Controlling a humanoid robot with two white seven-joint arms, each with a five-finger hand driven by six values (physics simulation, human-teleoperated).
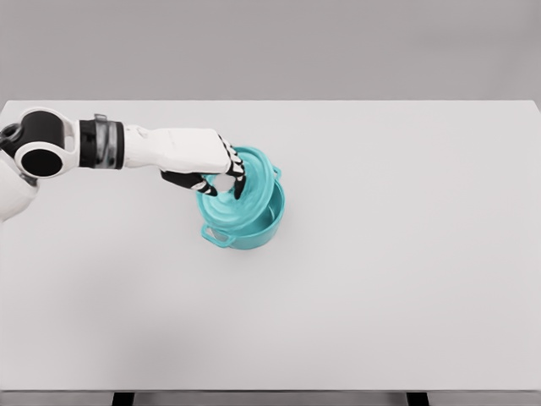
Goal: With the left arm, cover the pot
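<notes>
At table's near edge, bare white surface only (pixel 270 338); nothing resting there. Farther in, slightly left of centre: a teal pot (pixel 249 227), round, with a small loop handle (pixel 216 235) facing the viewer and a second handle at the far right rim. Over the pot, a matching teal lid (pixel 254 182), tilted, its right part raised above the rim and its lower edge dipping toward the pot's opening (not yet seated flat, by the look of it). Likely rigid and smooth, probably light for the hand but slippery; best taken at the central knob, visible here between thumb and fingers. Gripping the lid from above: the left hand (pixel 218 173), dark fingers (pixel 239 179) curled down and closed on the lid's top, apparently pinching around its knob, though exact contact cannot be made out. Reaching from the left edge: the white left arm, nearly horizontal, forearm straight, wrist bent slightly downward toward the pot; shoulder joint visible at far left. Right arm absent from view. Beyond, far table edge and plain grey wall.
</notes>
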